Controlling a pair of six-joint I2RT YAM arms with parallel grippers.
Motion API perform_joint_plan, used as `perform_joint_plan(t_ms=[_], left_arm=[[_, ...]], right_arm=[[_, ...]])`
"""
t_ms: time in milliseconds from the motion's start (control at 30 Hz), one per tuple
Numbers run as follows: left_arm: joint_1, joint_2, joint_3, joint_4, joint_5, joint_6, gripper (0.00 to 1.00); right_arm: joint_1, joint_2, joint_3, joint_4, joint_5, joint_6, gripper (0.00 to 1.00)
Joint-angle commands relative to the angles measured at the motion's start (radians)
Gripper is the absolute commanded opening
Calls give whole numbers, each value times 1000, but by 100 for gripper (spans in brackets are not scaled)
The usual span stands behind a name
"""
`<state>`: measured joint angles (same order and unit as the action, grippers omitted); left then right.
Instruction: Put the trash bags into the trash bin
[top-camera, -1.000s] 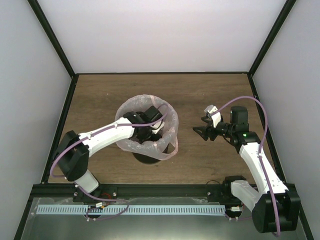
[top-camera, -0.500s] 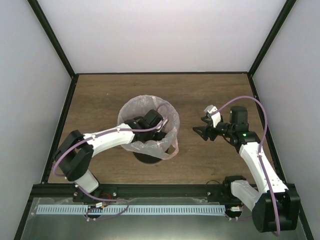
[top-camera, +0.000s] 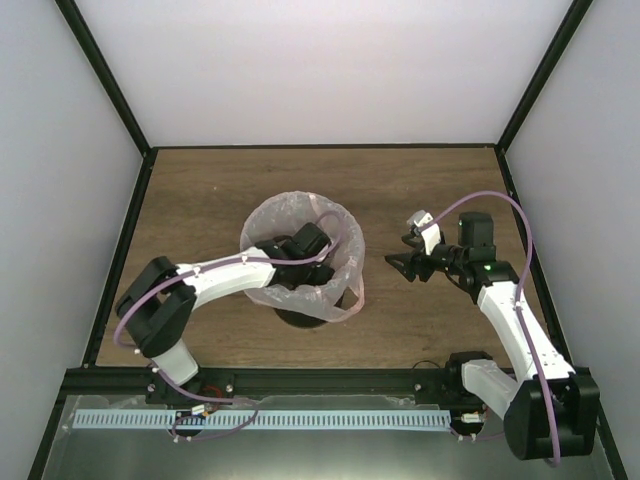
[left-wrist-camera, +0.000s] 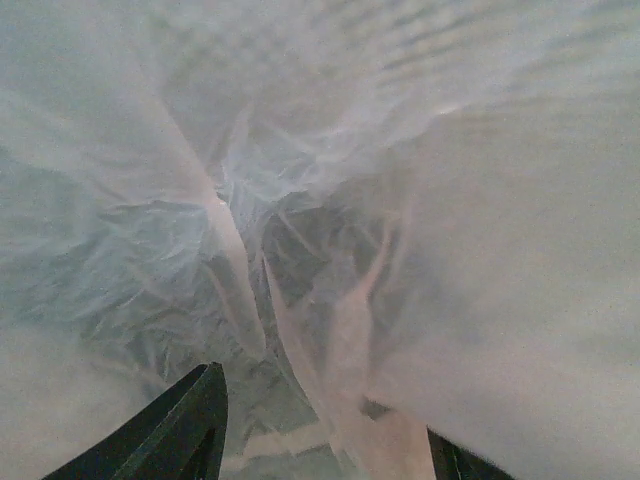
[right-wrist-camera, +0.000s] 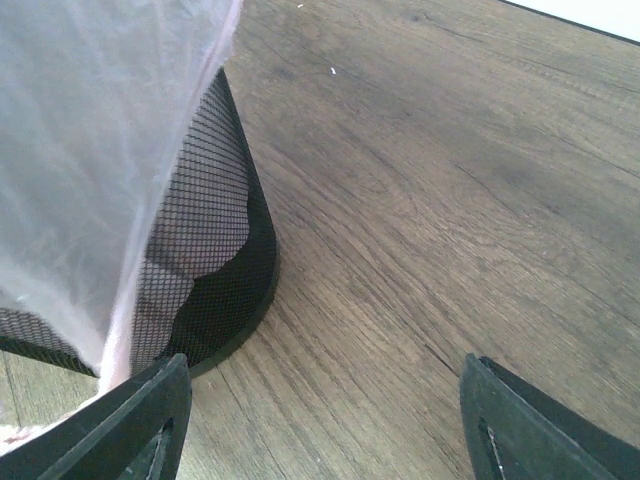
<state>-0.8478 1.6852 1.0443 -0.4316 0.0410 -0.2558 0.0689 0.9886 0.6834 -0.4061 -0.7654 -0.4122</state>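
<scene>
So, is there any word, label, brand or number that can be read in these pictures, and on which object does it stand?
No text can be read anywhere.
The pink bag shows no legible print from above, and in the left wrist view its plastic is too blurred to show letters.
The black bin and the table carry no label or number.

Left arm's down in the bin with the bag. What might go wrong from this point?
1. Much of the bag hangs outside, down the wall of the bin. The left gripper sits inside with jaws open and folds of film between them; pulling out may drag the bag up with it.
2. The right gripper is open and apart from the bin, so nothing steadies it; a sideways push could tip or slide it.
</scene>
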Motion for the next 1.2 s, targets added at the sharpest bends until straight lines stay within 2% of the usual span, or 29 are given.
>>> perform_joint_plan(t_ms=[0, 200, 367, 533, 767, 933, 1167], left_arm=[[-4, -94, 88, -114, -16, -23, 57], [-4, -104, 220, -370, -46, -89, 55], [-5, -55, 239, -540, -204, -73, 53], [-8, -9, 186, -551, -294, -81, 51], [-13, 56, 98, -430, -181, -57, 49], [-17, 104, 85, -427, -179, -55, 48], [-16, 65, 107, -447, -208, -57, 50]], right_arm=[[7, 4, -2, -10, -8, -19, 75], [17, 12, -1, -10, -1, -22, 75], [23, 12, 0, -10, 3, -22, 75], [25, 12, -2, -11, 3, -22, 75], [26, 12, -1, -11, 5, -24, 75], [26, 13, -1, -13, 5, -23, 75], [27, 15, -1, -13, 6, -27, 75]])
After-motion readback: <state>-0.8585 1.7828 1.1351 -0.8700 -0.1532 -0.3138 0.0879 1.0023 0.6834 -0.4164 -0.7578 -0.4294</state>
